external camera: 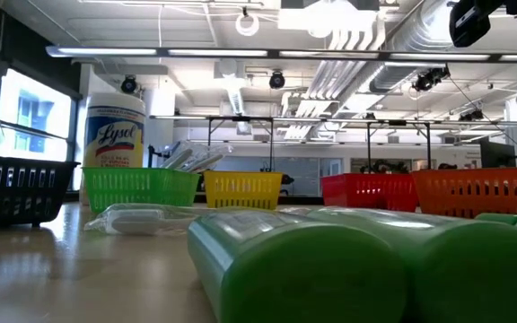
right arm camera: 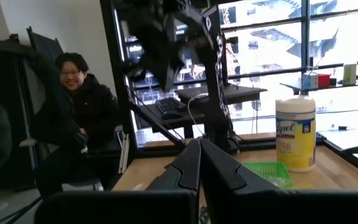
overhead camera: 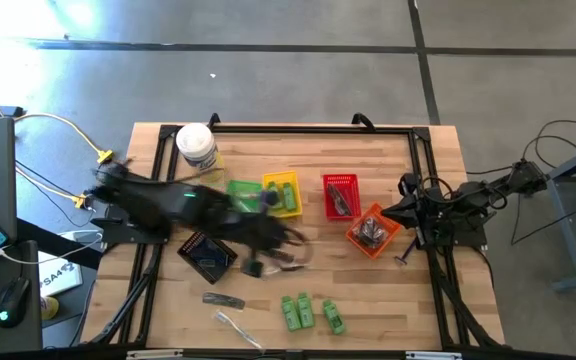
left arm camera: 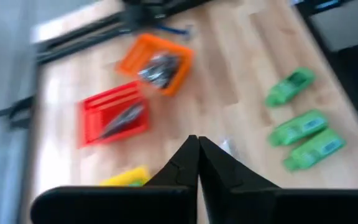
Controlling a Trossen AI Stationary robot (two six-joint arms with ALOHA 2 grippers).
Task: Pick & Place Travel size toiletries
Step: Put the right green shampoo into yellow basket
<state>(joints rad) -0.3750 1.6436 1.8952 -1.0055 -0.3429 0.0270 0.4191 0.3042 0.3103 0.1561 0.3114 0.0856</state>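
I read no pick in hand: left tool (overhead camera: 293, 240) mid-tabletop, fingers together, nothing visibly clamped. Right tool (right arm camera: 199, 163) parked, fingers together. 3 green bottles (overhead camera: 309, 312) lie near edge. Next: draw left arm back to rest.

"Lysol" is read on the white jar (external camera: 115, 135), w/ yellow label; other print is not legible.
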